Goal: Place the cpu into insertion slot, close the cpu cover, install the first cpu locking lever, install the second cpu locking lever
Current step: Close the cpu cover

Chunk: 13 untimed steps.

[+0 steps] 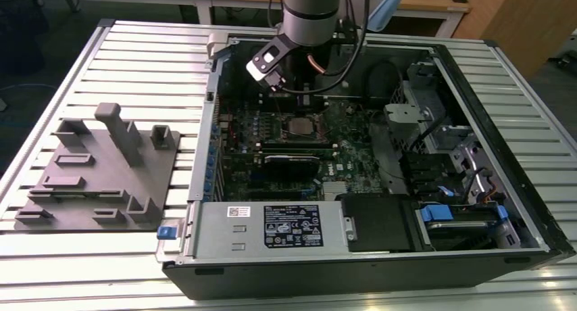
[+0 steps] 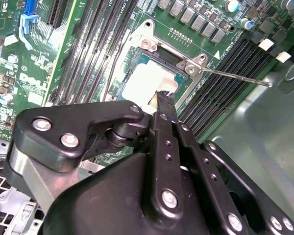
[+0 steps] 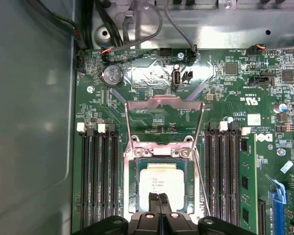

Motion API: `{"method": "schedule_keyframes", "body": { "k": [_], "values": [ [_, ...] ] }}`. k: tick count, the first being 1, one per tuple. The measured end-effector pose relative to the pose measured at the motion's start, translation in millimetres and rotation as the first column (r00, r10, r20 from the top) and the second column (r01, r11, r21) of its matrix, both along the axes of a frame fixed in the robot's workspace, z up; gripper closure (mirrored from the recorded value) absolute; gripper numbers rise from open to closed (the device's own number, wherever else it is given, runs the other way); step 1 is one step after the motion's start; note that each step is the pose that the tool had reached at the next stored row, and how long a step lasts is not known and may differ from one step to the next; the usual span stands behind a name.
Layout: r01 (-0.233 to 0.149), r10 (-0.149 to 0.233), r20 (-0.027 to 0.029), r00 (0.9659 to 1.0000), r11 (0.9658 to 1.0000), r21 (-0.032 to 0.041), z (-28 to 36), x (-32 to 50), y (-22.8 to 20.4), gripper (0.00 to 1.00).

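Observation:
The cpu [image 3: 159, 182], silver-grey and square, lies flat in the insertion slot [image 3: 133, 188] on the green motherboard; it also shows bright in the second wrist view [image 2: 139, 83] and small in the exterior view [image 1: 298, 126]. The cpu cover [image 3: 164, 102] stands open, swung back from the socket toward the coin battery. A thin locking lever [image 2: 235, 77] sticks out free beside the socket. Another thin lever [image 3: 200, 171] runs along the socket's side. My gripper [image 3: 159, 198] hovers just over the cpu's near edge, fingers [image 2: 164, 100] shut together with nothing between them.
Long black memory slots [image 3: 100, 176] flank the socket on both sides. The case wall [image 1: 505, 122] and cables [image 1: 388, 74] ring the board. A power supply [image 1: 270, 226] sits at the front. A grey fixture [image 1: 99, 169] lies at the exterior view's left.

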State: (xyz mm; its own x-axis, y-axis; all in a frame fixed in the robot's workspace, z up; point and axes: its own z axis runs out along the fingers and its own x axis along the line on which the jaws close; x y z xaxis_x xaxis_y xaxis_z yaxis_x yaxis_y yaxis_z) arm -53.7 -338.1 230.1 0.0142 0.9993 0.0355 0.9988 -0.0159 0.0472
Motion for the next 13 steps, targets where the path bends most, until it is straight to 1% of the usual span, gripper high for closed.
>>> {"method": "schedule_keyframes", "body": {
  "k": [7, 10, 13],
  "values": [
    [0.000, 0.000, -0.0005, 1.0000, 1.0000, 0.0000, 1.0, 0.1, 0.0, 0.89],
    [0.000, 0.000, -0.0035, 1.0000, 1.0000, 0.0000, 1.0, 0.9, 0.0, 0.89],
    [0.000, 0.000, -0.0081, 1.0000, 1.0000, 0.0000, 1.0, 1.9, 0.0, 0.89]
  ]
}}
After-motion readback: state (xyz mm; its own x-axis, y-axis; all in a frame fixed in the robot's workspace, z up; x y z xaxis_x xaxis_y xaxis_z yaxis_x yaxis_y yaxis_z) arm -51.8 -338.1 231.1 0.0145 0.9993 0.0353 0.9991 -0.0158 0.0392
